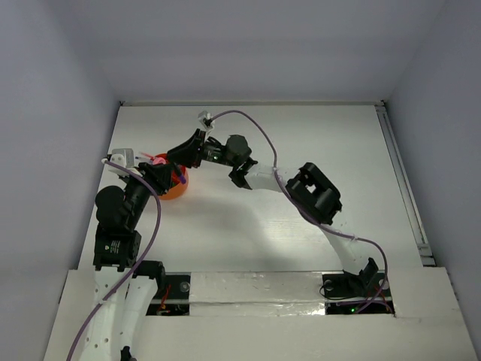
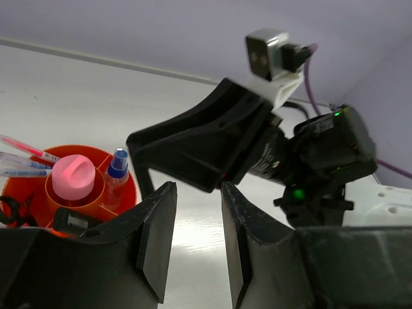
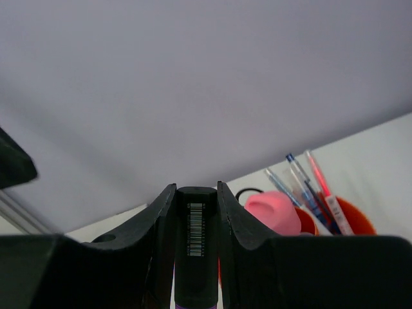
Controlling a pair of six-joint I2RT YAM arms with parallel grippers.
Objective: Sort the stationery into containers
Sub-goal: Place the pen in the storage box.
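Observation:
My right gripper (image 3: 196, 188) is shut on a black-bodied purple highlighter (image 3: 196, 241), barcode facing the camera. From above, its purple end (image 1: 183, 180) hangs over the orange container (image 1: 174, 189). Standing in the container (image 2: 125, 193) are a pink-capped bottle (image 2: 72, 177), a blue-capped bottle (image 2: 117, 168), thin pens (image 2: 26, 153) and a black highlighter (image 2: 77, 222). A black scissors handle (image 2: 9, 209) shows at its left rim. My left gripper (image 2: 196, 190) is open and holds nothing, close to the container. The right gripper's black body (image 2: 199, 145) looms close ahead of it.
The container sits near the table's left edge (image 1: 113, 150), with both grippers crowded over it. A purple cable (image 1: 259, 131) arcs over the right arm. White tabletop (image 1: 323, 143) stretches to the right, and a metal rail (image 1: 402, 180) runs along the right side.

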